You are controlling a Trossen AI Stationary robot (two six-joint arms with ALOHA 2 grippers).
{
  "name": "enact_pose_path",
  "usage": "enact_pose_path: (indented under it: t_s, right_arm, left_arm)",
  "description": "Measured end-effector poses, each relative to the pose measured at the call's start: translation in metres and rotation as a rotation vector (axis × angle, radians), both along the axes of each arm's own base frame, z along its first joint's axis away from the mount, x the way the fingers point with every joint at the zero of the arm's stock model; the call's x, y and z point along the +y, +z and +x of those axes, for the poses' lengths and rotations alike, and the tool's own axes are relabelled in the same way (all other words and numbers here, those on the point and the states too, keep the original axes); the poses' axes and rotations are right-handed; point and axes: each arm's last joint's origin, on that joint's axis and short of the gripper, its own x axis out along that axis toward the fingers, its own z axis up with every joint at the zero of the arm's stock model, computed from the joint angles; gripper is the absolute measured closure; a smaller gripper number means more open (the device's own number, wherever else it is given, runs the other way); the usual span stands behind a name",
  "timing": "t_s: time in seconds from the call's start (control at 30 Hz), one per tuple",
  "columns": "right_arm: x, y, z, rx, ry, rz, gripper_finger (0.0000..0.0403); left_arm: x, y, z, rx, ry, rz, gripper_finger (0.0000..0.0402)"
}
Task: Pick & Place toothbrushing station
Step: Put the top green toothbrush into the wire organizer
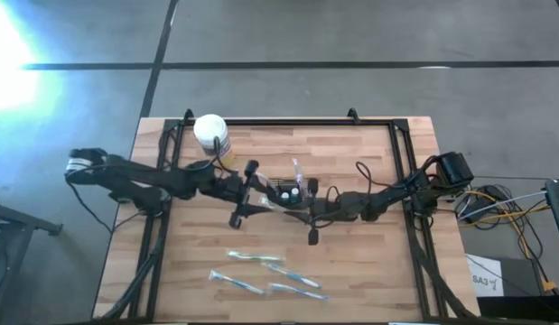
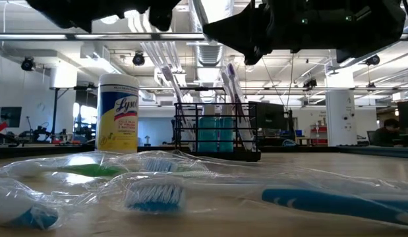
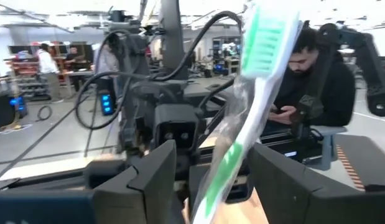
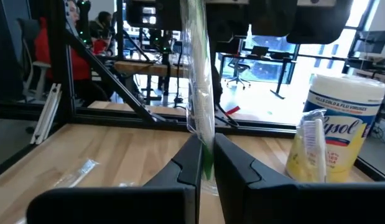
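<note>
Right wrist view: my right end effector [image 4: 206, 163] pinches a wrapped toothbrush [image 4: 200, 93]; left end effector [image 3: 214, 180] spread open above the toothbrushing station [image 1: 290, 191], mid-table.

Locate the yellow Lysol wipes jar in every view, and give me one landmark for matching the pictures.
High view: the jar stands near the table's far edge, left of centre, seen as a white lid.
Low view: the jar is left of the black holder.
Left wrist view: not in it.
Right wrist view: the jar is at the right.
Shared landmark: the wooden table.
</note>
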Motion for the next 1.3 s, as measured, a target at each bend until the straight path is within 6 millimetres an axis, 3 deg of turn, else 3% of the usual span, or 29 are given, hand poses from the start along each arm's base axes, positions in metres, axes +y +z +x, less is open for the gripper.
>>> enact_pose_path:
  t_s: [0.27,0.57,0.83,1.03,1.3]
  right_arm:
    - [0.000,0.000,0.000,0.001,0.000,0.006,0.0378]
    - [0.001,0.000,0.000,0.001,0.009,0.012,0.0378]
    - [0.001,-0.002,0.000,0.017,0.029,0.031,0.0374]
    - [0.002,0.001,-0.003,0.005,0.031,0.016,0.0330]
    - [0.001,0.010,-0.014,0.030,0.035,0.035,0.0293]
  left_arm:
    - [-0.007,0.000,0.013,-0.008,-0.037,0.018,0.0237]
    - [-0.012,0.001,0.013,-0.051,-0.031,0.073,0.0377]
    - [-0.016,0.001,0.011,-0.024,-0.044,0.092,0.0375]
    - [-0.018,0.004,0.000,0.053,-0.083,0.075,0.0376]
    - [-0.013,0.004,-0.041,0.066,0.003,0.042,0.0376]
